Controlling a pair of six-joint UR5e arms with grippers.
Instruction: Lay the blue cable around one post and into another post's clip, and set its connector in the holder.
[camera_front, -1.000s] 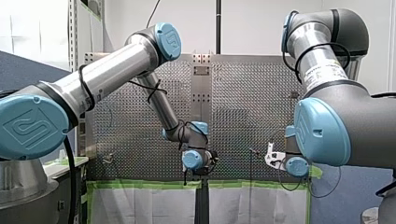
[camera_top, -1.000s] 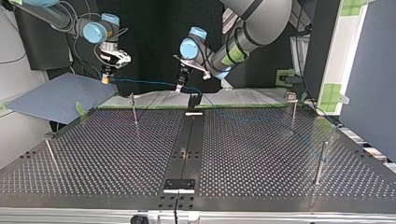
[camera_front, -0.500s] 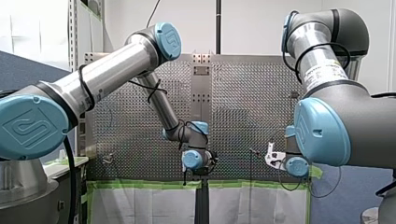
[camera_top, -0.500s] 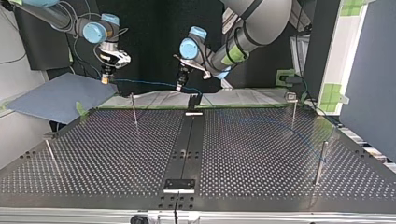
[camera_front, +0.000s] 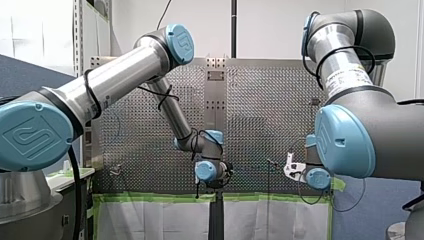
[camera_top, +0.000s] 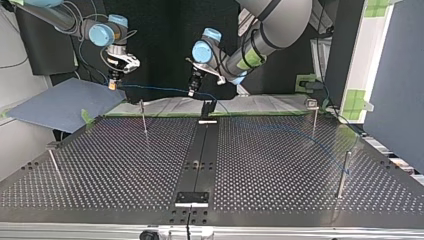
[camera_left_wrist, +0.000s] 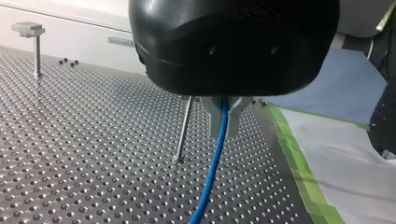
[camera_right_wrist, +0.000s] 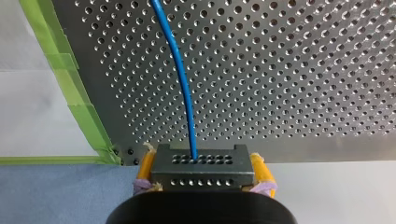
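My right gripper (camera_right_wrist: 203, 164) was clamped on the connector (camera_right_wrist: 203, 179). Only the right wrist view showed this, with the yellow pads (camera_right_wrist: 145, 169) pressed to the dark block's 2 sides. The blue cable (camera_right_wrist: 184, 93) left the block's face and ran out over the perforated table (camera_right_wrist: 303, 70).

The left wrist view alone showed my left gripper (camera_left_wrist: 225, 116) closed on the cable. The line ran out between its 2 metal fingers (camera_left_wrist: 212, 119) and passed beside a slim post (camera_left_wrist: 183, 128) without touching it.

The top view gave what neither wrist camera did, the cable's whole run. It was stretched in the air from my right gripper at the view's left to my left gripper near the middle. From there it sagged across the table to a far post (camera_top: 343, 172) at the right, and I could not tell whether it wrapped that post. The black holder (camera_top: 207, 107) stood just beneath my left gripper in that view.

The front view showed only the 2 wrists, with both sets of fingers hidden.
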